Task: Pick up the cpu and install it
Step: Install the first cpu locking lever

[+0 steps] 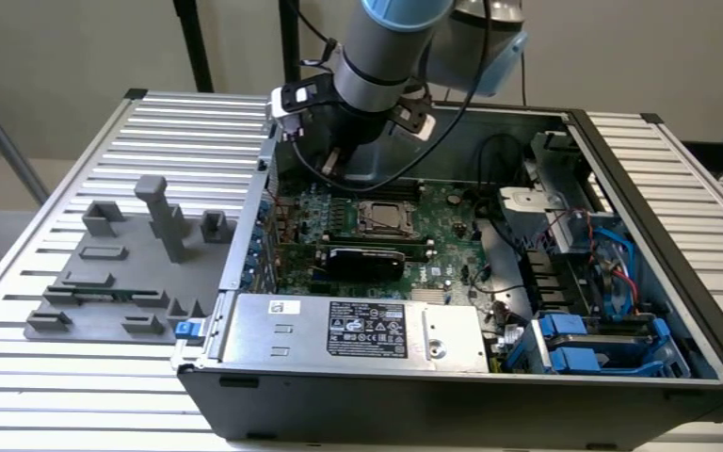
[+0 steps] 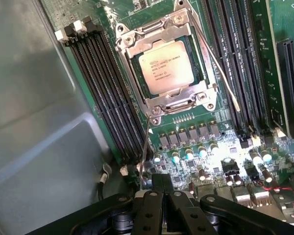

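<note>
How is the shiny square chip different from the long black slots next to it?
The cpu is square and silvery with printing on top; the memory slots are long, thin and black. The cpu sits alone inside a metal frame; the slots lie in a row, side by side. Both are on the green motherboard.

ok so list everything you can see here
cpu: one, silver, in the socket
socket: one, metal frame, on the board
board: one, green, inside the case
case: one, dark, open, on the table
power supply: one, silver, in the case
fixture: one, grey, table, exterior view's left
table: one, silver slats, under all
arm: one, grey and blue, over the case
gripper: one, black, shut, over the board
</note>
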`<state>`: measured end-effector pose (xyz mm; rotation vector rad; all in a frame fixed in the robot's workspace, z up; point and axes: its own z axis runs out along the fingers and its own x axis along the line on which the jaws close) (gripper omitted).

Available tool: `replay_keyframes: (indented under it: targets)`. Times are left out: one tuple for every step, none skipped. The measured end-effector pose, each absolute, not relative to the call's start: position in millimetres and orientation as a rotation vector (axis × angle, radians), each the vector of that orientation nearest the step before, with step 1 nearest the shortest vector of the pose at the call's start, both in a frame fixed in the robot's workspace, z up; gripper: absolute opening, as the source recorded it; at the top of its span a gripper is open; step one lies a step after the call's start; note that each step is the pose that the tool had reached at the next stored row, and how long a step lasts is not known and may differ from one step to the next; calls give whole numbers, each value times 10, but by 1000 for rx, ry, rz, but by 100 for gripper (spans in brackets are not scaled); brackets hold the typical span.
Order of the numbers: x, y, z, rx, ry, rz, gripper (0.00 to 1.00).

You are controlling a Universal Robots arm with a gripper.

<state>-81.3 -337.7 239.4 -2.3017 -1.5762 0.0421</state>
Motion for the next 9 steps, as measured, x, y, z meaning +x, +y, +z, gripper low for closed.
replay_keyframes:
  targets:
    - [-831,-3377,2394,-2303,-1574,42,11]
    - [-851,-3377,2394,-2305,-1570,41,11]
    - [-867,-3377,2394,-2308,-1566,40,11]
    - [-878,-3377,2394,-2313,-1557,37,11]
    - [-883,-3377,2394,-2317,-1547,33,11]
    - [-885,-3377,2394,-2322,-1535,28,11]
    - [-885,-3377,2394,-2328,-1522,24,11]
    - [-885,-3377,2394,-2334,-1508,19,11]
    - [-886,-3377,2394,-2339,-1495,13,11]
